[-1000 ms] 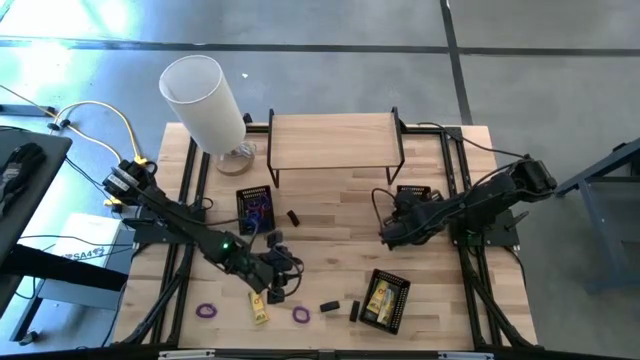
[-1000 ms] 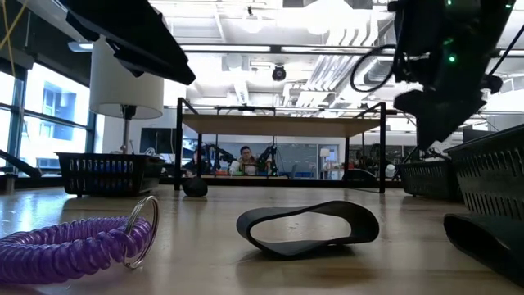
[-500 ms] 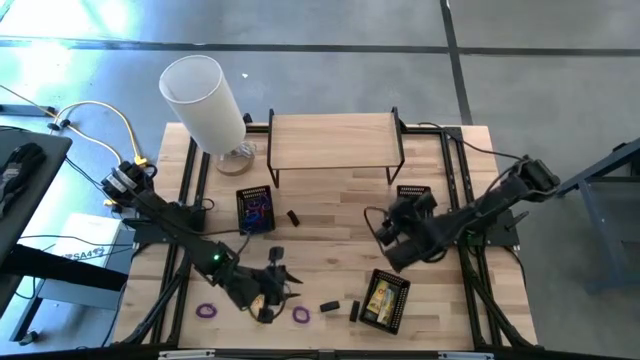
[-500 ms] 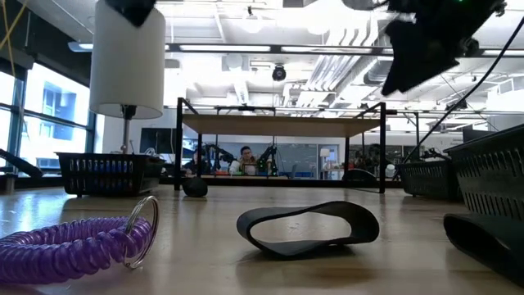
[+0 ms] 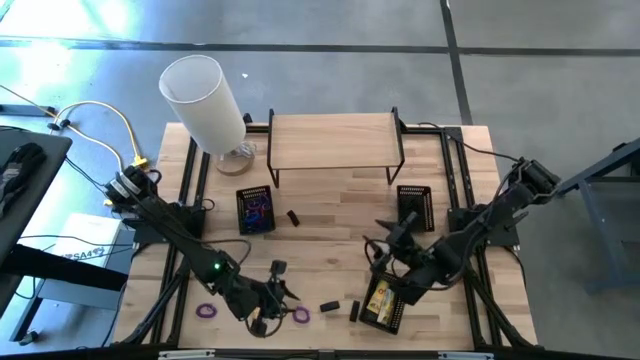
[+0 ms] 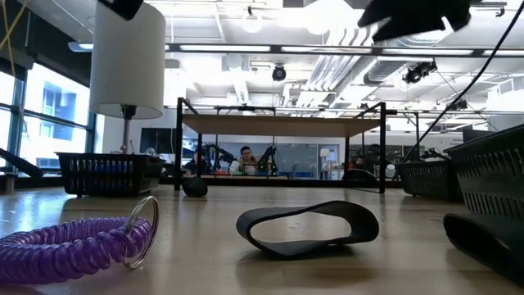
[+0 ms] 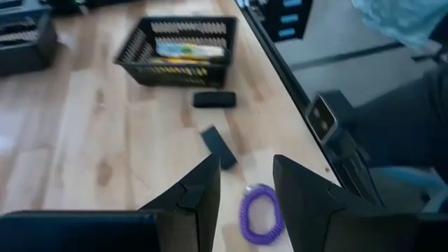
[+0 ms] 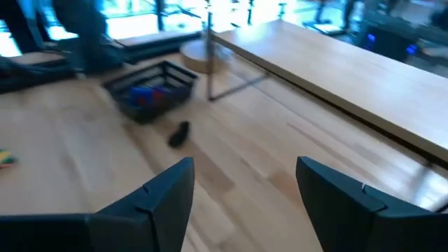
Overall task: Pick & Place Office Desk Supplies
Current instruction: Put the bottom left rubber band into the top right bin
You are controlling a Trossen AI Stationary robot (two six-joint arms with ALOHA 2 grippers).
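Observation:
My left gripper hovers open over the table's near edge with nothing between its fingers. A purple loop lies on the wood just ahead of it, and two black pieces lie beyond that. A second purple loop lies at the near left. My right gripper is open and raised beside the mesh tray that holds yellow pieces. It faces the tray with blue items and a black block.
A tall white cylinder and a wooden shelf stand at the far edge. A third mesh tray sits at the right. In the low view a purple coil and a black band loop lie close to the near edge.
My left gripper has gone toward the near edge and now covers the spot where a yellow piece lay. My right gripper has swung from the table's middle toward the near edge, ending beside the tray of yellow pieces, and has turned more level.

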